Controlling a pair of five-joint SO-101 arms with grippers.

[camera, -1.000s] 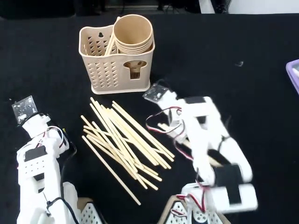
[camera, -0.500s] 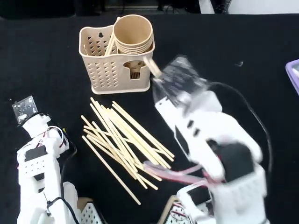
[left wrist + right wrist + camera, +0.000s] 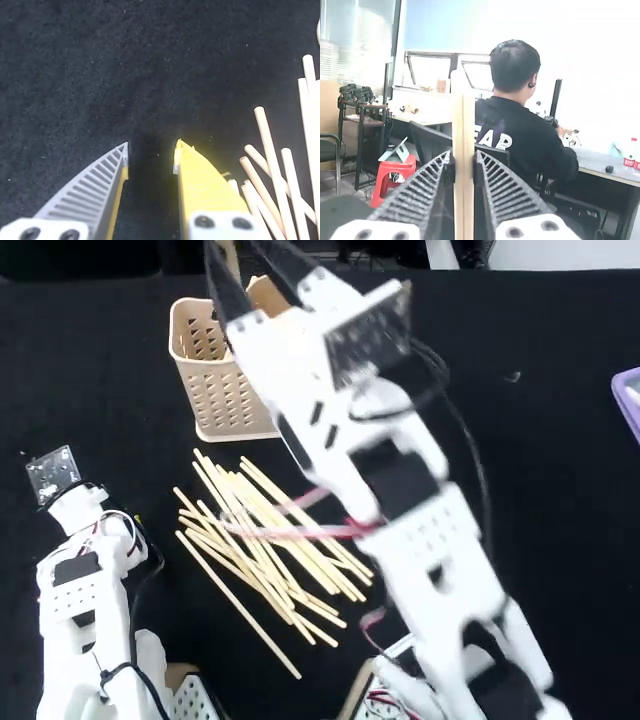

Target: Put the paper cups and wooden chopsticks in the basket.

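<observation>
- Near left, low over the black worktop (image 3: 120, 360), the left pincer (image 3: 150, 150) has its jaws slightly apart and holds nothing.
- Far, left of centre, the beige perforated plastic basket (image 3: 215, 390) stands partly hidden by the white right arm (image 3: 330, 390).
- Just nearer, loose pale wooden chopsticks (image 3: 265, 540) lie piled on the worktop.
- High above the basket, the right pincer (image 3: 463, 156) is clamped on a pair of wooden chopsticks (image 3: 462, 120).

I see the pale wooden chopsticks (image 3: 262, 540) lying flat in a loose crossed heap near the upright beige perforated basket (image 3: 212, 370), while one pair (image 3: 463, 120) stands upright, clamped in my right gripper (image 3: 463, 156).
</observation>
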